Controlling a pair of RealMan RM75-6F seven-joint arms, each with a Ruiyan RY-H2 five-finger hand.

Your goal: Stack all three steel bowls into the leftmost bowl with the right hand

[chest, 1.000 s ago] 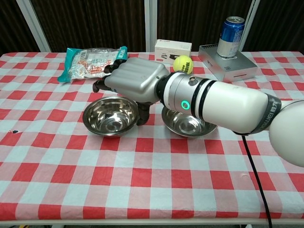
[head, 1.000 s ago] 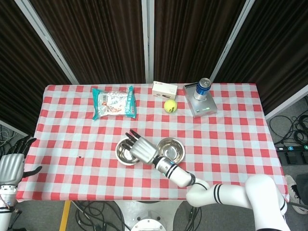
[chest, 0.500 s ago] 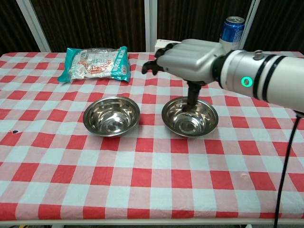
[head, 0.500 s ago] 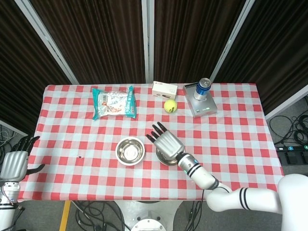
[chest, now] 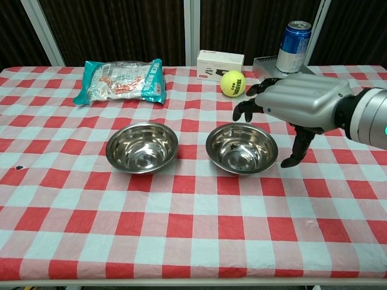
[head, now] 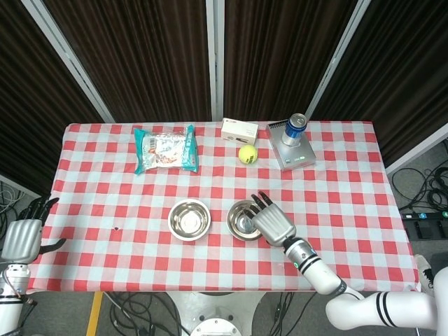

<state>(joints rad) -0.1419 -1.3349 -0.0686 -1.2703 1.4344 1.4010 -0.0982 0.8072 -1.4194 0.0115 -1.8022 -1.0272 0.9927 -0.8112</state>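
Two steel bowls show on the checked tablecloth. The left bowl [head: 189, 219] [chest: 141, 147] and the right bowl [head: 241, 220] [chest: 241, 148] stand upright side by side with a small gap between them. I cannot tell whether another bowl is nested inside either one. My right hand [head: 271, 222] [chest: 299, 106] hovers at the right bowl's right rim, fingers spread, holding nothing, thumb pointing down beside the bowl. My left hand [head: 22, 238] hangs open off the table's left edge, seen only in the head view.
At the back lie a snack packet [head: 165, 149] [chest: 121, 80], a white box [head: 239, 129] [chest: 220, 65] and a tennis ball [head: 247, 154] [chest: 233, 83]. A blue can [head: 297, 129] [chest: 294, 38] stands on a grey block [head: 290, 154].
My right hand has swept rightward from over the left bowl, past the right bowl, to that bowl's right side, holding nothing. Both bowls stayed put.
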